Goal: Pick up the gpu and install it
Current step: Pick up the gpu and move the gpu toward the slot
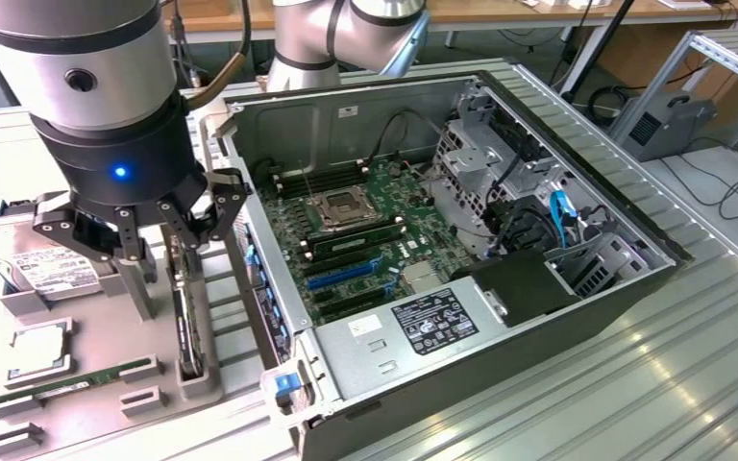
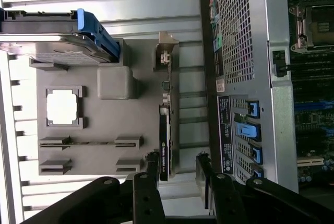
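Hand (image 2: 177, 158) is hanging wide open, gripping nothing, just over the gpu (image 2: 164, 125), which is standing edge-on in the grey tray (image 1: 87, 331) at the exterior frame's lower left. Reading this as pre-grasp. Closing calls for centring, since the wrist view is showing the card hugging one finger. Exterior view is adding the blue slots (image 1: 343, 274) inside the case (image 1: 575, 327).

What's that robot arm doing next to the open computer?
The robot's gripper hangs open over a slim black graphics card that stands on edge in a grey holder tray. It hasn't grabbed the card yet. The open computer case sits right beside the tray.
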